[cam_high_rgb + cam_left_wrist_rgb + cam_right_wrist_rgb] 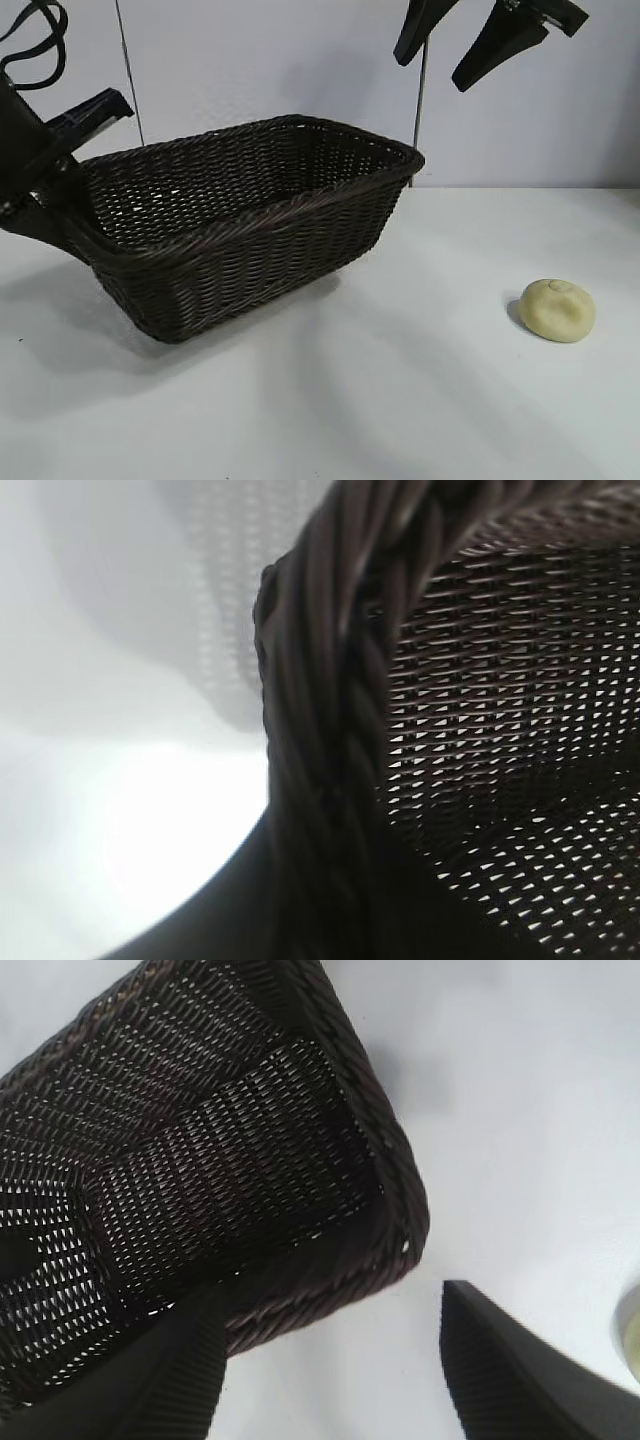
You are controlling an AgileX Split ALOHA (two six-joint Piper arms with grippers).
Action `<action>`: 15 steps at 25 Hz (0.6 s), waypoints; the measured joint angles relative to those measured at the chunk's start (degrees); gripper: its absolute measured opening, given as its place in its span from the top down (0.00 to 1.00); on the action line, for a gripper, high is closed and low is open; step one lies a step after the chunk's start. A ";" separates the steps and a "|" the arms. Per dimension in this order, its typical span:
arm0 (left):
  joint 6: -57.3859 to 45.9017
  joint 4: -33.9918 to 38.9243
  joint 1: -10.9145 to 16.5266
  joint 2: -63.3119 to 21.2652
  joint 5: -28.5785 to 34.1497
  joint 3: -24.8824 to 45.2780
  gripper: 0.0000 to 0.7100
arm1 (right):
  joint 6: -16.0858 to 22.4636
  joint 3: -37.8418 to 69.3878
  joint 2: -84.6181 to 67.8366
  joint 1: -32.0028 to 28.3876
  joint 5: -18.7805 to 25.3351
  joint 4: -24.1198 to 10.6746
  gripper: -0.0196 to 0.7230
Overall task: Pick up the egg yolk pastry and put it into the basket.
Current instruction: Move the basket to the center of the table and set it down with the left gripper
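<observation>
The left hand (62, 205) is pinching the basket (250, 215) rim; the right hand (480, 45) is hanging spread above. A slipping basket risks missing the egg yolk pastry (558, 310).

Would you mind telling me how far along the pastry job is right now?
Nothing is finished: the egg yolk pastry lies on the table, apart from the basket. The left gripper clamps the basket's rim and tilts it; the right gripper hangs open above. Picking and placing remain.

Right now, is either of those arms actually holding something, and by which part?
The left gripper is clamped on the basket at the braided rim of its left end. The right gripper hangs open above, holding nothing. The egg yolk pastry lies untouched on the table.
</observation>
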 joint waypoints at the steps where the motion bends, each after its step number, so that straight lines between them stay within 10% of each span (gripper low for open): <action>1: 1.05 0.00 0.00 0.06 0.43 -0.24 0.86 | 0.00 0.00 0.00 0.00 0.00 0.00 0.36; 15: 17.83 0.11 0.00 12.56 15.71 -19.42 0.86 | 0.00 0.00 0.00 0.00 0.10 0.00 0.36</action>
